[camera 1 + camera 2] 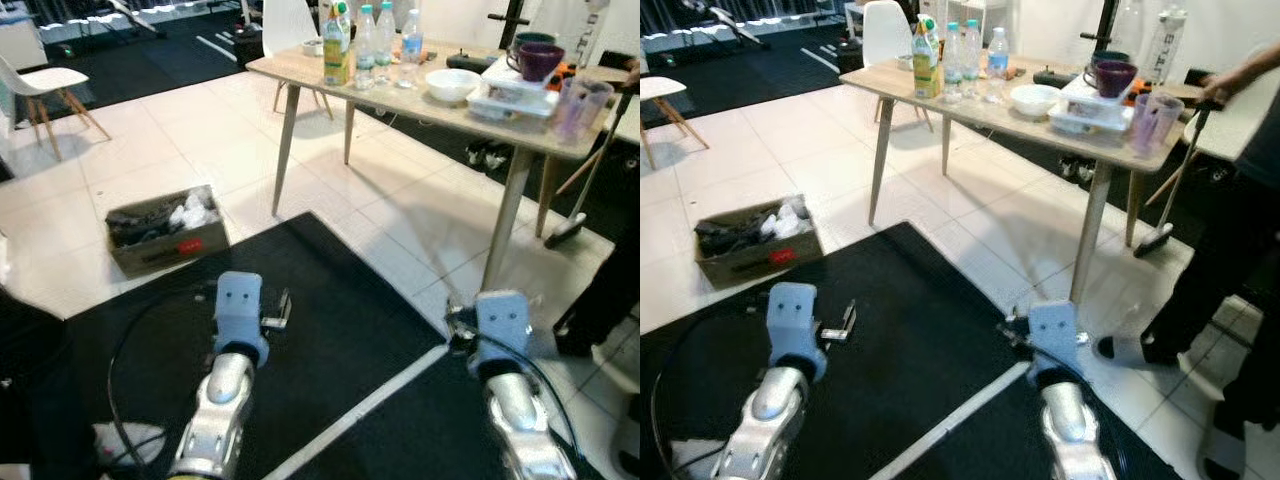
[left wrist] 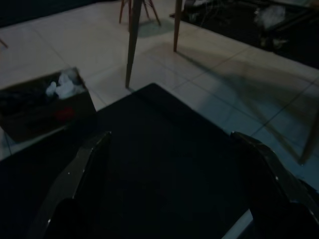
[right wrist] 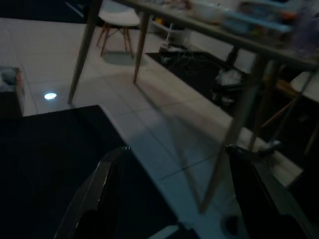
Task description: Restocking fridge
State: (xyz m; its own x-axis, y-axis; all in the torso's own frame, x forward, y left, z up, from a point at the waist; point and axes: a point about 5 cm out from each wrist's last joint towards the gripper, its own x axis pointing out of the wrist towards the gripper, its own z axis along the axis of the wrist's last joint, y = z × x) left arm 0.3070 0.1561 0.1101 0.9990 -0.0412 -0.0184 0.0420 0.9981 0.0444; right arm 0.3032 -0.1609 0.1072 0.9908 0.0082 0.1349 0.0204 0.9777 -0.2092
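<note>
On the wooden table (image 1: 420,105) ahead stand a yellow juice bottle (image 1: 336,45) and three clear water bottles (image 1: 385,42) near its left end. Beside them sit a white bowl (image 1: 452,85), stacked clear containers (image 1: 515,95) with a purple mug (image 1: 541,60) on top, and a tinted cup (image 1: 580,105). Both arms are held low over the black mat, well short of the table. My left gripper (image 2: 170,137) is open with only the mat between its fingers. My right gripper (image 3: 177,148) is open too, facing the table legs.
A cardboard box (image 1: 165,230) of odds and ends lies on the tiles to the left of the black mat (image 1: 330,330). A white chair (image 1: 50,85) stands far left. A person (image 1: 1240,250) stands at the right holding a broom (image 1: 1170,200).
</note>
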